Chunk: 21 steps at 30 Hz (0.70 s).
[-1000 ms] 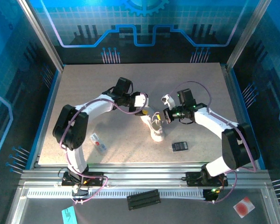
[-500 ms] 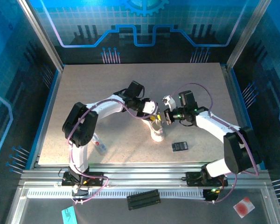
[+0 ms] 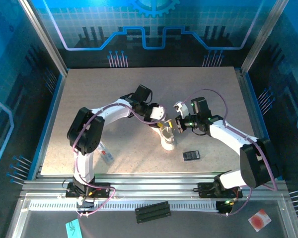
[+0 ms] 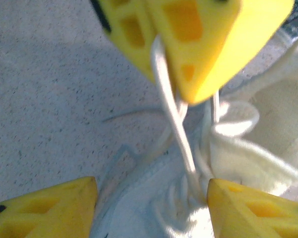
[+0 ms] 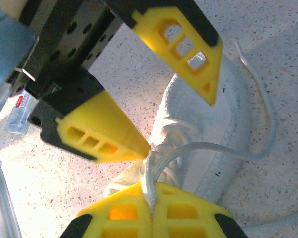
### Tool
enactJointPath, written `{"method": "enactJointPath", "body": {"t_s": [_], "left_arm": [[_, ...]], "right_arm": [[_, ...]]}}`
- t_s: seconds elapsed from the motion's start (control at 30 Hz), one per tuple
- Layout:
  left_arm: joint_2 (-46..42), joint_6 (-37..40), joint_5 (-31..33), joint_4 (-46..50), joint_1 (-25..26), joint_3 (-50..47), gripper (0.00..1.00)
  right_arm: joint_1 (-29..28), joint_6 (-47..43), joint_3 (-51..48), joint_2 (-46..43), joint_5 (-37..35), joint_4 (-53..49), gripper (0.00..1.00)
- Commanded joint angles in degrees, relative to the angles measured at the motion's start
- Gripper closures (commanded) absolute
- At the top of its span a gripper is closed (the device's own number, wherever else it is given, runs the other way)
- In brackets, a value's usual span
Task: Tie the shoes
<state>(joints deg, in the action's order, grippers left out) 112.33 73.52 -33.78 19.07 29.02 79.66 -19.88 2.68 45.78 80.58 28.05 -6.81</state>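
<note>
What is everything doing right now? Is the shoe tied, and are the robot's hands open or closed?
Shoe: untied.
Lace: pinched at one spot, stretched up from the shoe.
Right gripper: shut on the lace.
Left gripper: open, a finger on each side of the lace.
Black rectangle: lying flat, untouched.

Robot lab cell (blue panels (image 3: pixel 139 29), aluminium rails (image 3: pixel 149 184)).

both arms bend inward, wrists nearly meeting. left gripper (image 3: pixel 163 119) fingers stand apart; right gripper (image 3: pixel 177 125) fingers (image 5: pixel 188 213) are pinched together, just beside the left's.
</note>
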Motion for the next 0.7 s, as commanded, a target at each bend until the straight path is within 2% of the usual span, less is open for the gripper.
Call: {"method": "enactJointPath", "body": {"t_s": [0.0, 0.17, 0.43, 0.57, 0.67], "left_arm": [[-2.1, 3.7, 0.8, 2.8, -1.4, 0.3, 0.41], [0.2, 5.4, -0.1, 5.4, -1.3, 3.8, 0.44], [1.6, 3.9, -2.5, 2.3, 1.7, 3.4, 0.42], [3.5, 0.0, -3.3, -0.2, 3.5, 5.3, 0.43], [4.3, -5.3, -3.4, -3.6, 3.6, 6.5, 0.48]], "right_arm": [[-0.5, -0.9, -0.3, -1.7, -0.2, 1.8, 1.00], [-0.7, -0.4, -0.2, -1.4, 0.3, 2.6, 1.00], [-1.0, 0.1, -1.0, -1.5, 0.9, 4.3, 1.00], [-1.1, 0.6, -1.5, -1.5, 1.4, 5.3, 1.00], [-1.1, 0.5, -1.5, -1.3, 1.9, 5.1, 1.00]]}}
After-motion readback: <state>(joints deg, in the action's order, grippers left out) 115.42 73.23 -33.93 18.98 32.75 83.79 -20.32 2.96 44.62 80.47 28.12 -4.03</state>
